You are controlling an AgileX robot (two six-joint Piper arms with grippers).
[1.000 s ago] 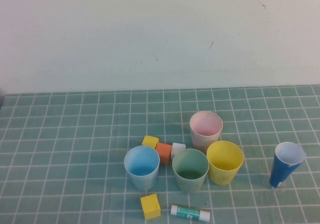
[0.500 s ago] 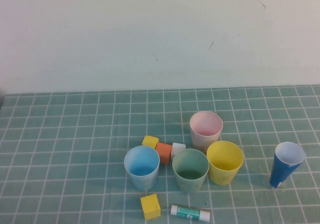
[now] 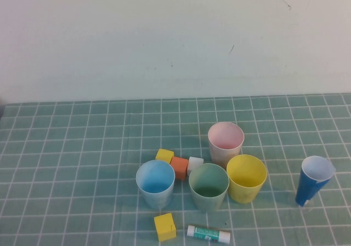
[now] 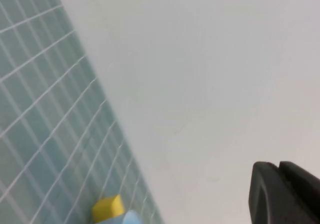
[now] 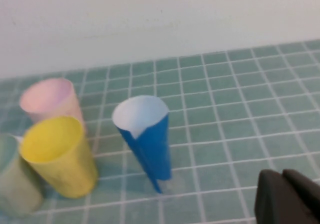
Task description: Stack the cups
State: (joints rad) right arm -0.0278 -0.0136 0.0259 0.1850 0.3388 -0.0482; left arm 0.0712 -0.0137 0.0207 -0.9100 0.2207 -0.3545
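Pastel cups: four stood upright and unstacked in the lower middle of the high view, so the task looked not yet begun.
Blue cup point(image 3: 156, 183): leftmost, standing a little apart from the others.
Green cup point(image 3: 209, 186): lower centre, just beside the yellow cup point(image 3: 246, 178).
Pink cup point(image 3: 225, 143): behind the yellow one, close against it.
Surface point(image 3: 71, 147): a green gridded mat.
Clutter: a yellow block point(image 3: 164, 226) and a glue stick point(image 3: 208, 234) lay in front of the cups; an orange block point(image 3: 179, 167) sat between blue and green (likely to hamper a low approach).
Dark blue cone cup point(image 3: 314, 180): far right, well apart, leaning.
Left gripper point(image 4: 285, 194): only a dark edge showed at the lower right of its wrist view; the jaws were closed, holding nothing.
Right gripper point(image 5: 287, 198): likewise a dark corner at lower right, near the cone cup; jaws closed too, on nothing.
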